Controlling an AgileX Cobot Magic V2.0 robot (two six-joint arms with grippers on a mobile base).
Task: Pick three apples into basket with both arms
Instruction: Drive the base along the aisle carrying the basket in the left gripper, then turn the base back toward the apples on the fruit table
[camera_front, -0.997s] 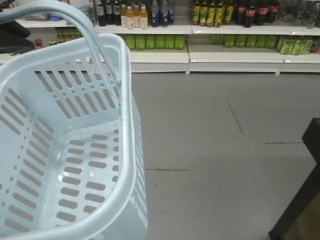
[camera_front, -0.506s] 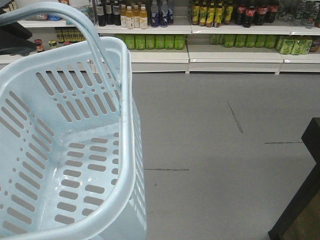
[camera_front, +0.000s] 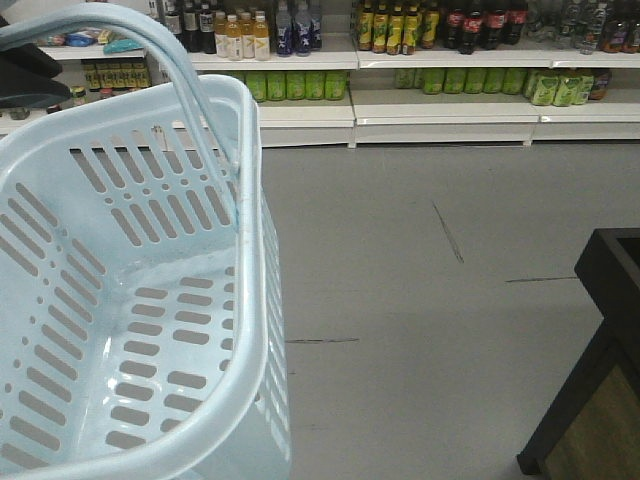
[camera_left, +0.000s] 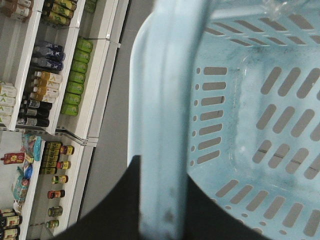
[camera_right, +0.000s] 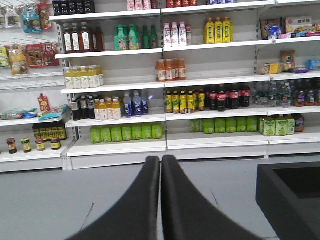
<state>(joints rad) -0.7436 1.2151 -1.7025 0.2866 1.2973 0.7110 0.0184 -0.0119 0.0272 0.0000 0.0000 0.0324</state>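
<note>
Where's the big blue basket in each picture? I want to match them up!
Front view: the basket fills the left side, and its handle arches up to the top left.
Left wrist view: the basket fills the middle and right, with its handle running down the middle.
Right wrist view: it is not in this picture.
Shared landmark: the row of green bottles on a store shelf shows in all three.

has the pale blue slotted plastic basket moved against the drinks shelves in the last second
Yes, slightly rightward: the pale blue slotted plastic basket holds nearly its place in the front view while the white drinks shelves behind slide left.
</note>
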